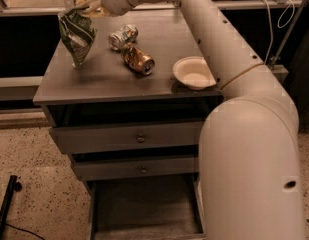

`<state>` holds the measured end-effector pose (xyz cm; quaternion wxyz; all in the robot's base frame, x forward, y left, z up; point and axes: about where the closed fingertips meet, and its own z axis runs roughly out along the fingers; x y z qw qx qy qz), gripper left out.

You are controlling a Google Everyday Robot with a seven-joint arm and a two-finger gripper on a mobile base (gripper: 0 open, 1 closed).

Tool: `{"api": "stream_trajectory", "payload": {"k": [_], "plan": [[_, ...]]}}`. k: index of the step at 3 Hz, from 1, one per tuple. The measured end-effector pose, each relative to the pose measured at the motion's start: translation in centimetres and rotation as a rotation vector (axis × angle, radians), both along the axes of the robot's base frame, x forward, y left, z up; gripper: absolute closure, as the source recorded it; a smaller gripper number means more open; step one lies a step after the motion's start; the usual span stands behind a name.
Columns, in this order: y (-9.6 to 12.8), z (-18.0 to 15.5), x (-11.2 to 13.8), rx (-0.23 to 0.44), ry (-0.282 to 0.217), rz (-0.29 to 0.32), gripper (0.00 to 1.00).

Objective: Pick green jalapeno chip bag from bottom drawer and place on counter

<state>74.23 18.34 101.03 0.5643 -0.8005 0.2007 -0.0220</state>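
Note:
The green jalapeno chip bag [76, 34] hangs from my gripper [86, 6] at the top left of the camera view. The gripper is shut on the bag's top edge. The bag's lower tip is at or just above the counter [104, 79] near its left edge; I cannot tell whether it touches. The bottom drawer [144, 206] stands pulled open at the bottom of the view, and its visible floor is bare. My white arm [244, 134] runs from the right foreground up and across to the gripper.
A crushed silver can [123, 36] and a crushed gold can [138, 59] lie on the middle of the counter. A white paper bowl [194, 73] sits at its right front. Two shallower drawers with round knobs [140, 138] are shut. A black object [6, 204] lies on the speckled floor.

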Motion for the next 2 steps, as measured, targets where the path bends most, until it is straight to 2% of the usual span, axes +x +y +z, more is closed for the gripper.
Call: {"api": "stream_trajectory", "payload": {"k": [1,2], "plan": [[0.6,-3.5,0.7,-0.082,0.047,-0.079,0.73],[0.5,-6.1,0.3,-0.144,0.086,-0.129,0.50]]}}
